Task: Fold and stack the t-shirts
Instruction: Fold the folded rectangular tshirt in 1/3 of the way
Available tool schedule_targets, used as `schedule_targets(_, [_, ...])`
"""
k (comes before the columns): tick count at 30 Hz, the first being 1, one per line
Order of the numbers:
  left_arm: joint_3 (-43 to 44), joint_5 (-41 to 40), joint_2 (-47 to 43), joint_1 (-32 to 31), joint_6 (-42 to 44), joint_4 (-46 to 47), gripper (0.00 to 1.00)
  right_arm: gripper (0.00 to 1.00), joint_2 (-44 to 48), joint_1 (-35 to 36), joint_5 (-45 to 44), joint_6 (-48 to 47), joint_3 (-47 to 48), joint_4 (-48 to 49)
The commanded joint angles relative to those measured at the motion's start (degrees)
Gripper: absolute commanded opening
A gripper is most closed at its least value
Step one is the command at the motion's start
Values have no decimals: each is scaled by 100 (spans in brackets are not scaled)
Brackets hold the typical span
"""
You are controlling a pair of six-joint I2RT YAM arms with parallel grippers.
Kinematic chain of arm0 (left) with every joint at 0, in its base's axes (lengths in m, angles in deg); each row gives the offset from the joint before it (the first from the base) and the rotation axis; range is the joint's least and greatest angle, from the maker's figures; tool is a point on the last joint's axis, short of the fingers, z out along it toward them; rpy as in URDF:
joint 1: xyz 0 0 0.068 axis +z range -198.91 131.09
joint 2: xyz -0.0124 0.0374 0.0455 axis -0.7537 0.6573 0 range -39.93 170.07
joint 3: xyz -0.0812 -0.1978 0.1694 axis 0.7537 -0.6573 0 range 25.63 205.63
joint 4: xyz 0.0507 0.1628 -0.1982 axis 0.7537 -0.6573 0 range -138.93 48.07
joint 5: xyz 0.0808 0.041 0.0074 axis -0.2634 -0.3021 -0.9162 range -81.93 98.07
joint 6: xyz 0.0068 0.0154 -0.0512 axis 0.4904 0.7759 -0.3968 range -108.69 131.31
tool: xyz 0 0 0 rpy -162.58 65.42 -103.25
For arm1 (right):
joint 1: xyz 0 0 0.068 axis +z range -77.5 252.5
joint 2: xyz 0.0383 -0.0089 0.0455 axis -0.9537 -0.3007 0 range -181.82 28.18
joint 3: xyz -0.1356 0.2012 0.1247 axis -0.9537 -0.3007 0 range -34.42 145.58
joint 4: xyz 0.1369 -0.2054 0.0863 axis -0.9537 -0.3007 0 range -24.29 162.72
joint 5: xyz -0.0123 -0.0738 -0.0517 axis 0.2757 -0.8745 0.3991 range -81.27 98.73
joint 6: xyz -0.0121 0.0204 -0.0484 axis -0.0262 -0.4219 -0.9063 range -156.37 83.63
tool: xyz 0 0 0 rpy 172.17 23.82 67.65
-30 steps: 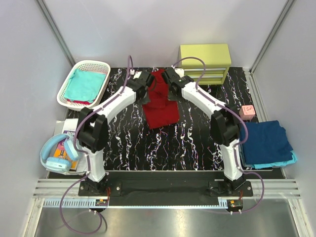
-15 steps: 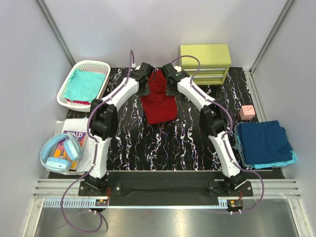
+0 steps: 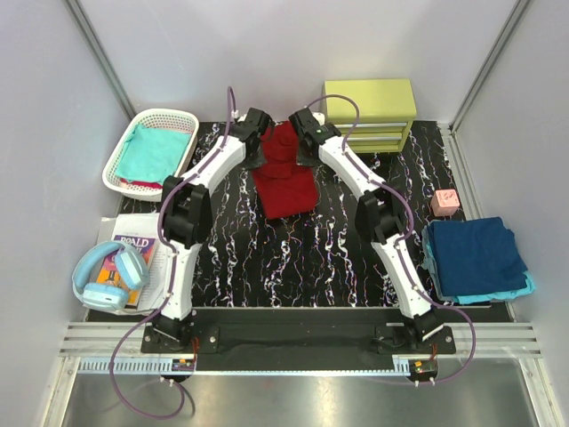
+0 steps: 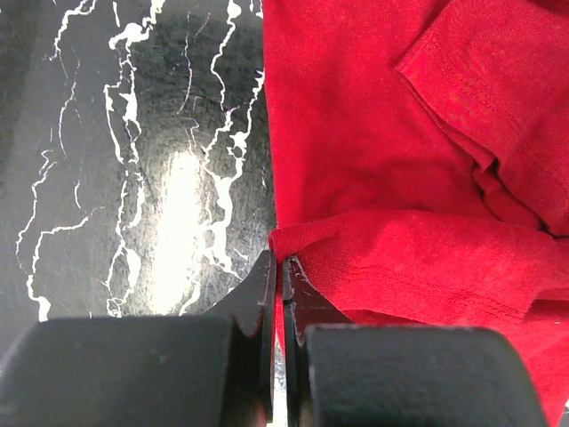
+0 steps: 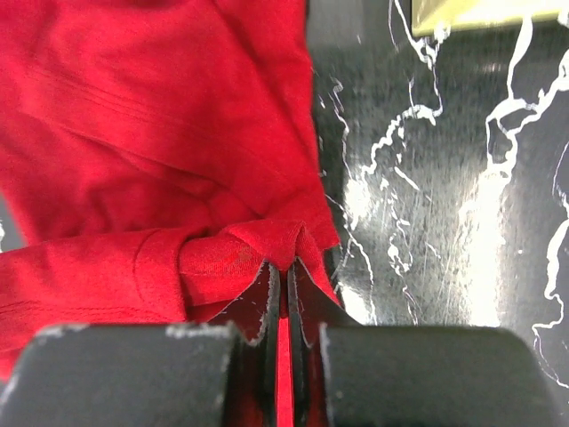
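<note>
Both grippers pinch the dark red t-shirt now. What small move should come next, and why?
Probably draw both grippers together toward the far edge of the table, laying the held edge over the rest. The left gripper and right gripper are each shut on the near edge of the dark red t-shirt, whose far part lies flat.

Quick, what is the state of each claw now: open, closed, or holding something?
Left claw: closed on an edge of the dark red t-shirt.
Right claw: closed on a bunched edge of the same shirt.
</note>
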Motion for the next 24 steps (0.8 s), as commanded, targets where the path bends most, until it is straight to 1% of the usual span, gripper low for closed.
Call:
schedule_targets(1, [393,-59,73,73,187,90,0,0,-43,-18,74,-139,442,81])
schedule_targets(3, [463,47,170,108,178,81,1,0,-113,-10,136,-148,416,90])
schedule_targets(5, [498,91,293,126,178,81,4,0,-175,-27,241,-183,398,116])
schedule_targets(6, [499,100,329,117,169,90,8,4,-245,-36,285,-209,406,133])
schedule_targets(7, [516,108,364,126,169,90,20,17,-263,-36,338,-227,415,151])
schedule_targets(8, [507,117,399,134,178,99,30,28,-281,-36,338,-227,407,142])
schedule_targets(9, [499,126,399,126,161,99,40,49,-255,-36,286,-218,372,142])
schedule_targets(10, [472,109,373,126,126,107,59,57,-220,-36,190,-236,337,151])
schedule_targets(12, [262,39,119,117,29,177,69,81,-44,-36,58,-332,222,160])
schedule_targets(13, [131,-5,5,117,2,239,73,84,43,-45,-39,-358,170,151])
schedule_targets(14, [-123,-23,-153,99,-24,300,79,86,253,-36,-92,-385,47,151])
schedule_targets(16, [-370,-93,-583,64,-51,432,83,88,509,-18,-250,-385,-172,151])
schedule_targets(17, [-598,-111,-715,3,-85,441,86,88,815,-18,-320,-376,-469,142])
schedule_targets(19, [-880,-94,-1137,-76,-95,494,86,88,1141,-10,-400,-350,-848,160])
schedule_targets(20, [-1212,-111,-1260,-198,-121,520,86,88,1508,17,-452,-298,-1381,264])
schedule_targets(22, [-1670,-129,-1725,-357,-147,713,86,87,1941,8,-366,-201,-2103,606])
schedule_targets(23, [-2177,-137,-1893,-540,-208,775,86,86,2386,8,-313,-79,-2925,756])
schedule_targets(24, [-2443,-146,-2042,-638,-235,958,85,86,2608,17,-260,-25,-3351,940])
